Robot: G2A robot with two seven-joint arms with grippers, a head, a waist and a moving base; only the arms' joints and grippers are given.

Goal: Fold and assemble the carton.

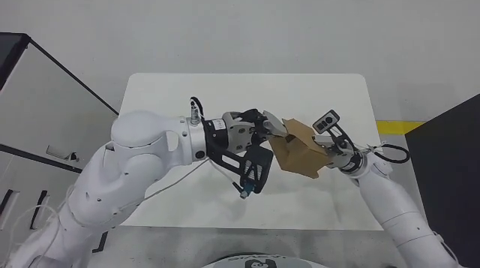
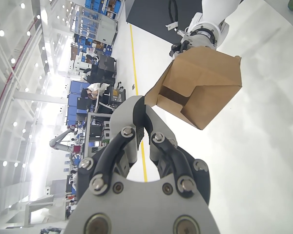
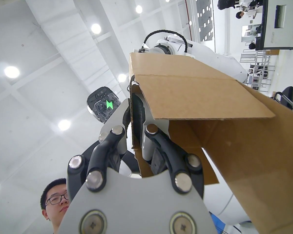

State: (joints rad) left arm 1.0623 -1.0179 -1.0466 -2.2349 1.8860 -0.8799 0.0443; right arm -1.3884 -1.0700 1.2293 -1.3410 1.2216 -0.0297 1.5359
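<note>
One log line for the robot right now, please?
carton: held above table, partly folded | left gripper: shut on corner | right gripper: shut on wall

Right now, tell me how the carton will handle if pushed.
Probably light: the right tool holds the carton aloft by one thin wall. Likely floppy: its flap stands unfolded, so a push may bend it.
</note>
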